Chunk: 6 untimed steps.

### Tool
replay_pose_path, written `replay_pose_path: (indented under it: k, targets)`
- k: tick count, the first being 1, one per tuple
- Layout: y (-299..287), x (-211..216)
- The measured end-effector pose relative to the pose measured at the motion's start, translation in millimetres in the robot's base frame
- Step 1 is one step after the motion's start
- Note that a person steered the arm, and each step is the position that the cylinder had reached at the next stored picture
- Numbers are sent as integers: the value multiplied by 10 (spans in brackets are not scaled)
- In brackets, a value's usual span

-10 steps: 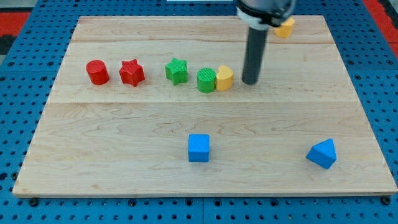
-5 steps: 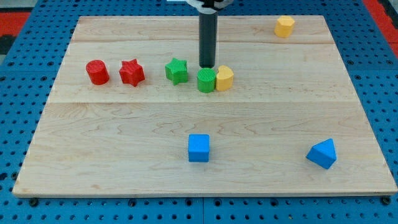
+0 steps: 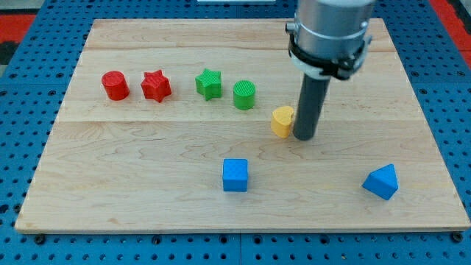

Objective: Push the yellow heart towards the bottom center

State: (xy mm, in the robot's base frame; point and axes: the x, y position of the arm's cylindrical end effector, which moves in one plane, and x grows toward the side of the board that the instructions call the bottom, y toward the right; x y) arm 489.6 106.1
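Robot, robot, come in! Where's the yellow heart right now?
My tip touching yellow heart, on its right side in the view. Heart mid-board, not at bottom center. Blue cube sits lower left of it.

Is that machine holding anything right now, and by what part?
Nothing is held. My tip only rests against the yellow heart on its side toward the view's right.

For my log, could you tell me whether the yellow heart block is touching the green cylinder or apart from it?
Apart. The yellow heart block sits lower right of the green cylinder, bare wood between them; my tip is against its right side.
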Motion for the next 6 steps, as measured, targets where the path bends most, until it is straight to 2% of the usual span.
replay_pose_path:
  k: [1, 2, 3, 4, 5, 6]
  targets:
    - [-59, 67]
    - [-104, -358]
    - [311, -984]
    - [-58, -1082]
    - [-446, -627]
    - [-503, -273]
